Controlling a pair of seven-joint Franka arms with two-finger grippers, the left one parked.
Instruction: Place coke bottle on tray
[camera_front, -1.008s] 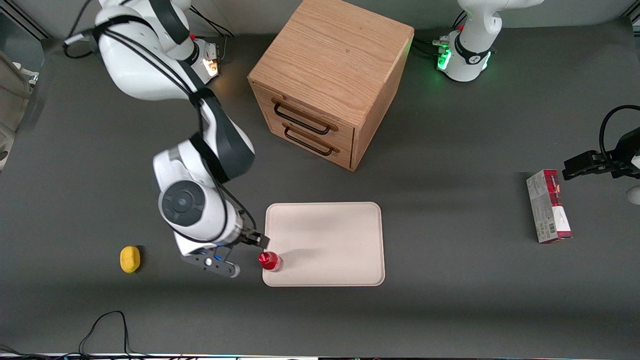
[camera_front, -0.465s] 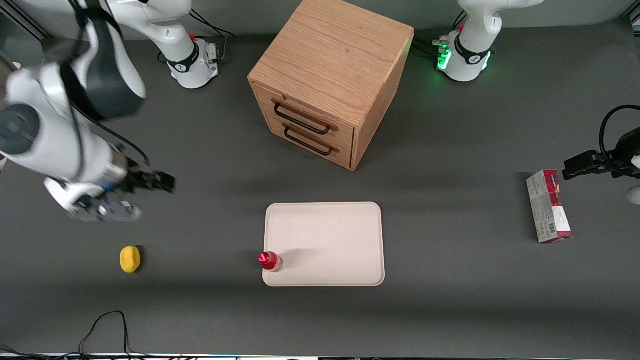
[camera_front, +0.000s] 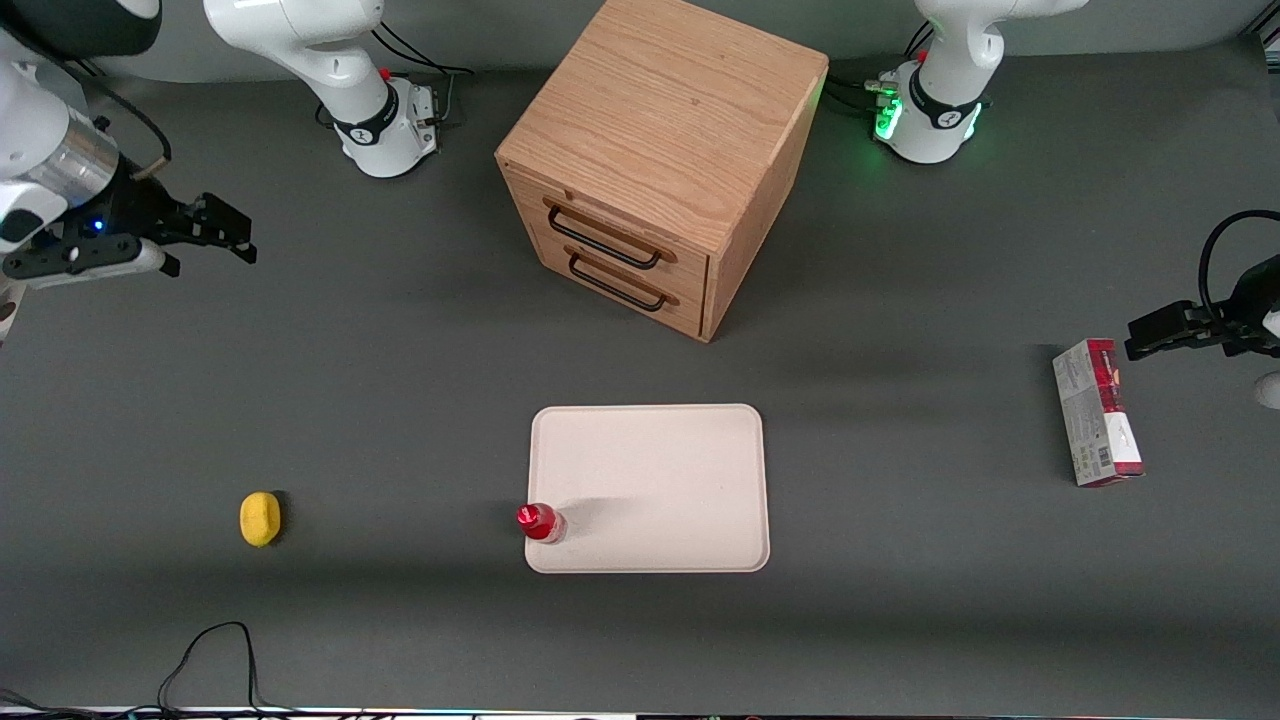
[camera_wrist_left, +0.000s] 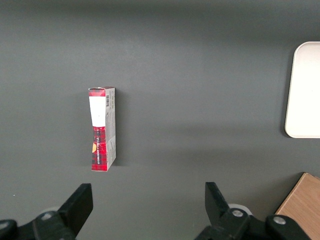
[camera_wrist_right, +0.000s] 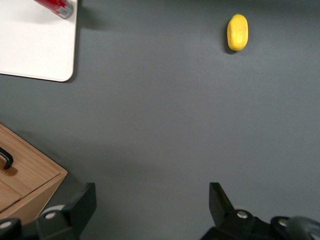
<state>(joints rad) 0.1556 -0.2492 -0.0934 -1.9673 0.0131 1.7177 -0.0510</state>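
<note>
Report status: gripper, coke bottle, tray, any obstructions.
Gripper open, empty, high at the working arm's end of the table. Coke bottle upright on tray, at its edge nearest the working arm. Nothing in the way; yellow object apart.

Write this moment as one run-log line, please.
coke bottle: upright on tray corner | gripper: open, empty, raised toward working arm's end | task: placed

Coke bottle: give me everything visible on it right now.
The coke bottle is small and slim, red with a red cap and a clear base, plastic by the look of it. It stands upright on the tray, at the corner nearest the front camera toward the working arm's end. Only the tray touches it. The end effector is open, far away near the working arm's end of the table.
</note>
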